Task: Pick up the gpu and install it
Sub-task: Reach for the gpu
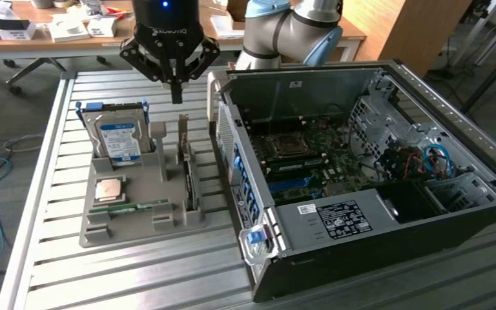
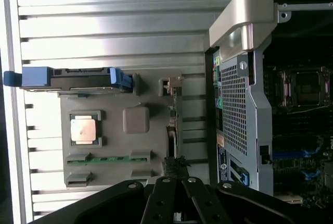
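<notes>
The gpu [image 1: 186, 169] stands on edge in a slot at the side of the grey holder tray [image 1: 140, 229] nearest the computer case. It shows as a thin card with a silver bracket end rising at the far end. In the wrist view the gpu [image 2: 172, 130] appears as a narrow edge running along the tray. My gripper [image 1: 176, 97] hangs above the far end of the card, apart from it, its black fingers shut together with nothing between them. In the wrist view my gripper [image 2: 174, 182] sits just over the near end of the card.
On the tray also sit a silver hard drive with a blue label [image 1: 119, 139], a square processor chip [image 1: 110, 188] and a narrow green memory stick [image 1: 132, 208]. The open computer case [image 1: 360, 174] lies at the exterior view's right, motherboard exposed. A slatted metal table [image 1: 50, 258] carries everything.
</notes>
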{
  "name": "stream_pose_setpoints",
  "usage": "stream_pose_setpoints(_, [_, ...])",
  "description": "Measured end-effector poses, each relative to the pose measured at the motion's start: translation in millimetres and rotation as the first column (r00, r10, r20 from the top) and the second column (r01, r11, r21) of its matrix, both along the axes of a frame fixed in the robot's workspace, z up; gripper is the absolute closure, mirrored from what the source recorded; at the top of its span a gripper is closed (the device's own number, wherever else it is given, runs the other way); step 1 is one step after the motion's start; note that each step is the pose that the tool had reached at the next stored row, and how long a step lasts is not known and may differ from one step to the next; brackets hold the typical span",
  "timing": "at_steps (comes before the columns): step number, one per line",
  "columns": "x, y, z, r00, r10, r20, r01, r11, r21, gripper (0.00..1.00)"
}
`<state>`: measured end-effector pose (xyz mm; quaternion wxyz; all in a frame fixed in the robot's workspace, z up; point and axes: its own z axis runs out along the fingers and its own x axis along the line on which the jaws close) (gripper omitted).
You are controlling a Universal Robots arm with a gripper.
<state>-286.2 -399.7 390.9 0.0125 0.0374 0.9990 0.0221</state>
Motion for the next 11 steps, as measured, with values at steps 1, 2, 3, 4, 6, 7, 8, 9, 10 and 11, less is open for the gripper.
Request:
stream_pose_setpoints(1, [0.1, -0.8, 0.0, 1.0000, 0.000, 0.0000, 0.000, 1.0000, 0.0000, 0.89])
stream_pose_setpoints(2, [0.1, -1.7, 0.0, 1.0000, 0.000, -0.0001, 0.000, 1.0000, -0.0001, 0.89])
stream_pose_setpoints(3, [0.1, -2.6, 0.0, 1.0000, 0.000, -0.0001, 0.000, 1.0000, -0.0001, 0.89])
stream_pose_setpoints(4, [0.1, -3.7, 0.0, 1.0000, 0.000, 0.0000, 0.000, 1.0000, 0.0000, 0.89])
stream_pose_setpoints(6, [0.1, -6.0, 0.0, 1.0000, 0.000, 0.0000, 0.000, 1.0000, -0.0001, 0.89])
stream_pose_setpoints(7, [0.1, -7.2, 0.0, 1.0000, 0.000, 0.0000, 0.000, 1.0000, 0.0000, 0.89])
stream_pose_setpoints(8, [0.1, -8.4, 0.0, 1.0000, 0.000, 0.0000, 0.000, 1.0000, 0.0000, 0.89])
stream_pose_setpoints(9, [0.1, -9.6, 0.0, 1.0000, 0.000, 0.0000, 0.000, 1.0000, 0.0000, 0.89])
stream_pose_setpoints(10, [0.1, -10.9, 0.0, 1.0000, 0.000, 0.0000, 0.000, 1.0000, 0.0000, 0.89])
stream_pose_setpoints(11, [0.1, -12.2, 0.0, 1.0000, 0.000, 0.0000, 0.000, 1.0000, 0.0000, 0.89])
